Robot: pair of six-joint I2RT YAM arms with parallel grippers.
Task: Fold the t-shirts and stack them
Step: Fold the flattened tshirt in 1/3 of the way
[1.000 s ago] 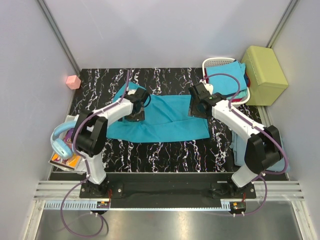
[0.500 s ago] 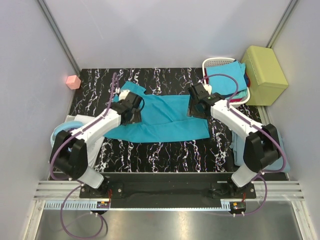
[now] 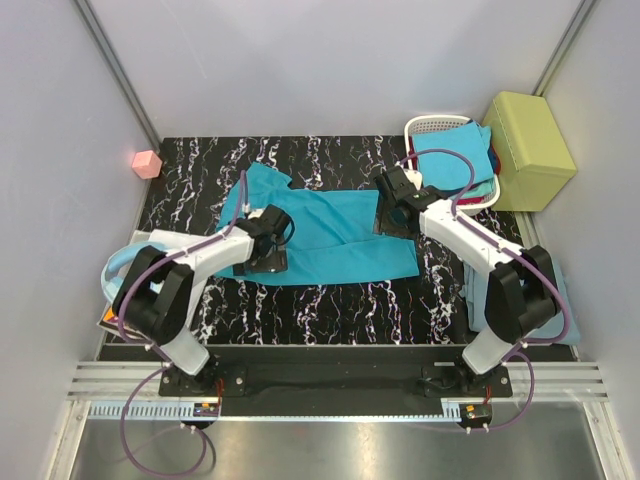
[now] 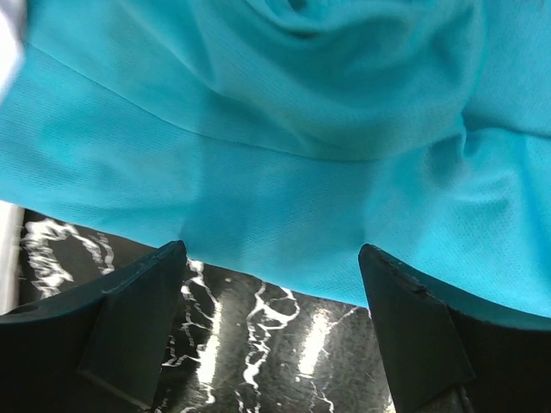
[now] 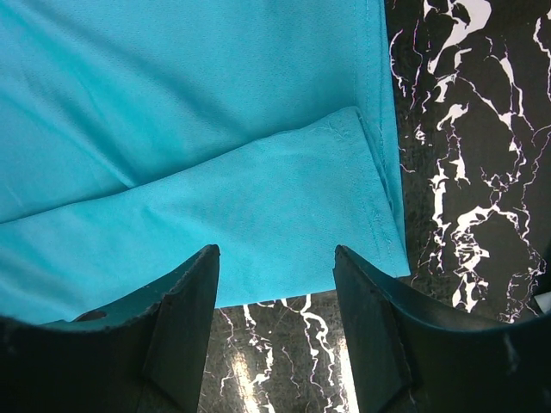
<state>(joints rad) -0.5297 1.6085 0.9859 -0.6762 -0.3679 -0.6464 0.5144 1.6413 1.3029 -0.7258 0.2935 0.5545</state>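
Tabletop (image 3: 330, 300) lies open in front of the large teal t-shirt (image 3: 330, 240), which is spread flat mid-table. The left gripper (image 3: 268, 255) hangs over its near-left edge and the right gripper (image 3: 392, 215) over its right hem. The wrist views show both with jaws wide apart, gripping nothing. Only the overhead view shows other t-shirts (image 3: 460, 165) heaped in the white basket (image 3: 428, 125).

No legible text or markings

Basket (image 3: 428, 123) beyond right gripper (image 5: 275, 254); bare table (image 3: 330, 310) nearer.
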